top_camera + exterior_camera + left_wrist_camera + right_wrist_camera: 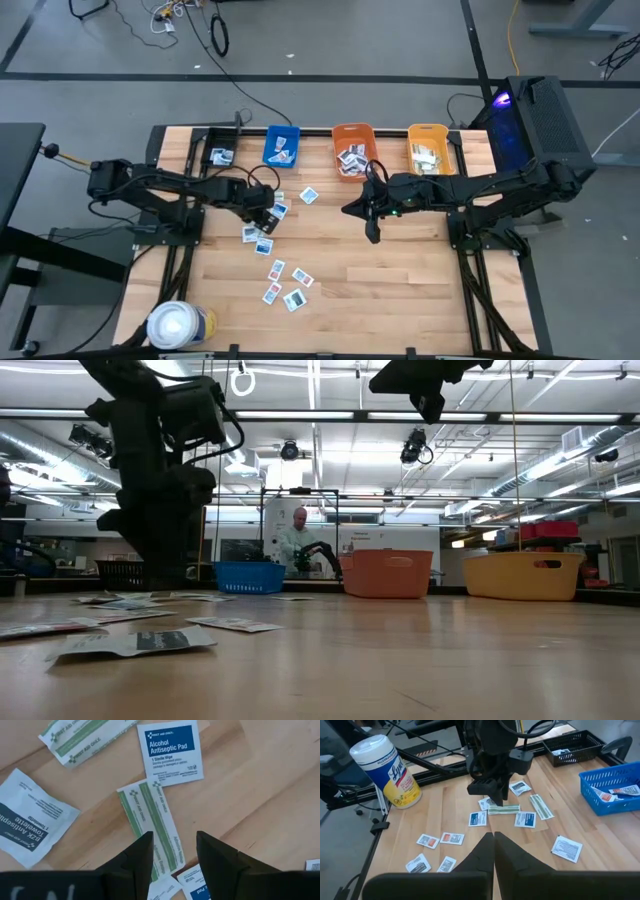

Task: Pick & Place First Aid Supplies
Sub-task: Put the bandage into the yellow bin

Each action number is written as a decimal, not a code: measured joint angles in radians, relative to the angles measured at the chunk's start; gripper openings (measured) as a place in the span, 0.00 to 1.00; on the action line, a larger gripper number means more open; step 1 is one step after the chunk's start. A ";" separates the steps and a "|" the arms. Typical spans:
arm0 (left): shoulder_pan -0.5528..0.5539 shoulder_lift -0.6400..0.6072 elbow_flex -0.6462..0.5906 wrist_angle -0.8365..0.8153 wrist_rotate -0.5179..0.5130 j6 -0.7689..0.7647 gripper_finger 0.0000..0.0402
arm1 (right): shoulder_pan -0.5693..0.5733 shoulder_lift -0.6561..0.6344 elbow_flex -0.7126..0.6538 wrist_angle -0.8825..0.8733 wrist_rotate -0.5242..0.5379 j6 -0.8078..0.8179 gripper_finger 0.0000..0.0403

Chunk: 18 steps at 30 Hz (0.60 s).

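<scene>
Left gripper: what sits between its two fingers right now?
In the left wrist view, the left gripper straddles a pale green strip packet lying flat on the wooden table; the fingers flank its near end, not yet closed on it.

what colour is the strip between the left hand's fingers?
White with a pale green band, the strip; clearest in the left wrist view.

The bins are blue [282, 145], orange [353, 150] and yellow [430, 147]. The strip [152, 822] is white with green stripes. The pad packet [170, 751] is white with a blue label. The table [400, 280] is light wood.
</scene>
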 joint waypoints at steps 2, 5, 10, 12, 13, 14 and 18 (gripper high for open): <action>0.000 0.000 0.000 0.002 0.016 -0.003 0.38 | 0.000 0.000 0.000 0.000 0.000 0.000 0.03; 0.000 0.000 0.000 0.028 0.030 0.052 0.38 | 0.000 0.000 0.000 0.000 0.000 0.000 0.03; 0.000 0.000 0.000 0.112 0.028 0.173 0.38 | 0.000 0.000 0.000 0.000 0.000 0.000 0.03; 0.000 0.000 0.000 0.146 0.025 0.208 0.38 | 0.000 0.000 0.000 0.000 0.000 0.000 0.03; 0.000 0.000 0.000 0.166 0.025 0.222 0.38 | 0.000 0.000 0.000 0.000 0.000 0.000 0.03; 0.000 0.000 0.001 0.176 0.035 0.229 0.38 | 0.000 0.000 0.000 0.000 0.000 0.000 0.03; 0.021 0.000 0.013 0.153 0.135 0.253 0.38 | 0.000 0.000 0.000 0.000 0.000 0.000 0.03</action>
